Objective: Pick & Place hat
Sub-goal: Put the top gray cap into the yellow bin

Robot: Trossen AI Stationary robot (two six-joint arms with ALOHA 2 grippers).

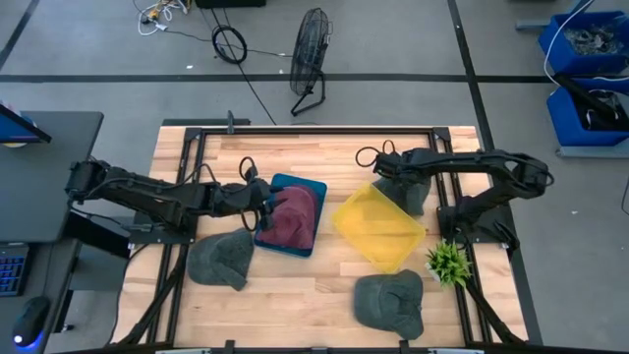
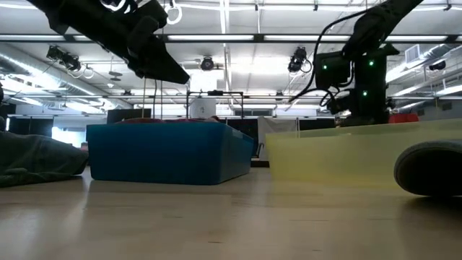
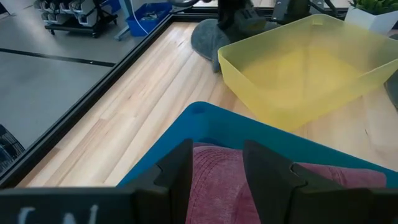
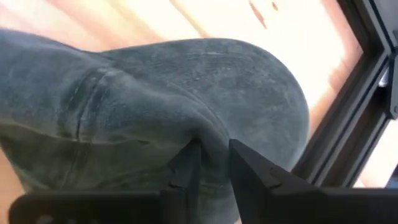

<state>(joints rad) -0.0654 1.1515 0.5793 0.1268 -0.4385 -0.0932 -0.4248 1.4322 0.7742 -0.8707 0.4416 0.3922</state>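
L gripper [image 1: 263, 208] released over maroon hat [image 1: 291, 218] | R gripper [image 4: 214, 163] clenched on grey hat [image 4: 186, 93]

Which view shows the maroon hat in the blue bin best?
The high view: the maroon hat lies mostly visible inside the blue bin. Left wrist view shows part of it; low view barely a sliver; right wrist view none.

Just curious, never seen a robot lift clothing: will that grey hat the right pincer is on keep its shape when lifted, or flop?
Probably flop: the grey hat looks like soft cloth, creased and bunched where the right pincer pinches a fold. It seems light for its size, so a small pinch may hold it. The cloth looks matte, so slipping seems unlikely.
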